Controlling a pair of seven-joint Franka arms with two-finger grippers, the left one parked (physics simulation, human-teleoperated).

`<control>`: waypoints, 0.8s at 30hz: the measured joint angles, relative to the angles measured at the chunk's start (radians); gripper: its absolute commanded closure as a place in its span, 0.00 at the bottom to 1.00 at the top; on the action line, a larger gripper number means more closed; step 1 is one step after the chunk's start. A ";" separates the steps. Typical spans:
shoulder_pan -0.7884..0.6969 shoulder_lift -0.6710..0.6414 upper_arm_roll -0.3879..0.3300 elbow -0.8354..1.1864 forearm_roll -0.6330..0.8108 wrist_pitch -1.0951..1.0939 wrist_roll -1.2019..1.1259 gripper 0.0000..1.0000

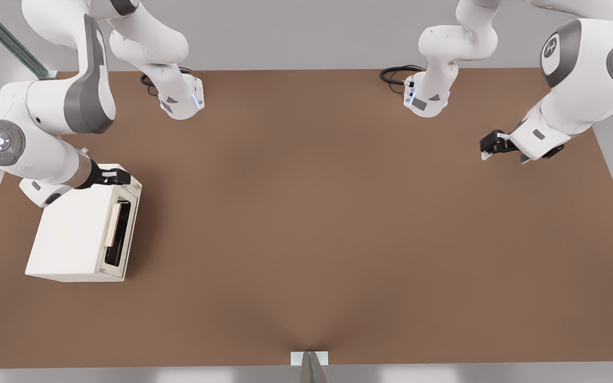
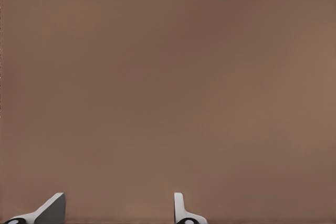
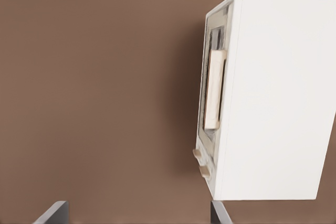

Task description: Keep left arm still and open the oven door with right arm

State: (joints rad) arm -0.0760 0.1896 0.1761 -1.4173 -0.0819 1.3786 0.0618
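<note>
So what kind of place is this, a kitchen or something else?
Likely a simulated robot test bench, not a kitchen: a bare brown table, two white arms mounted at its edge, and one cream oven. The working end effector hovers open beside the oven, near its door.

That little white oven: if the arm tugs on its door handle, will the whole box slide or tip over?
Sliding seems likelier than tipping. The oven is a low, wide box standing flat on the smooth table, with nothing visibly bracing it. The handle looks stiff enough for a firm pull. The gripper, open, hangs beside the oven, near its door.
</note>
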 measured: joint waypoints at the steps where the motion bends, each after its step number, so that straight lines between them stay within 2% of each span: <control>1: 0.000 0.000 0.000 0.000 -0.001 -0.001 0.001 0.00; 4: 0.002 0.018 0.000 -0.001 -0.015 -0.006 0.003 0.00; 5: 0.008 0.047 0.000 -0.002 -0.034 -0.007 0.003 0.03; 6: 0.021 0.084 0.002 -0.002 -0.057 -0.008 0.003 0.54; 7: 0.031 0.127 0.004 0.001 -0.080 -0.008 0.000 0.79; 10: 0.053 0.234 0.005 0.006 -0.197 0.011 -0.007 0.79; 18: 0.165 0.321 0.006 -0.004 -0.542 0.055 -0.016 0.79; 24: 0.156 0.364 0.001 -0.029 -0.681 0.067 -0.013 0.79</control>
State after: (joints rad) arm 0.0801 0.5538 0.1769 -1.4466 -0.7625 1.4460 0.0489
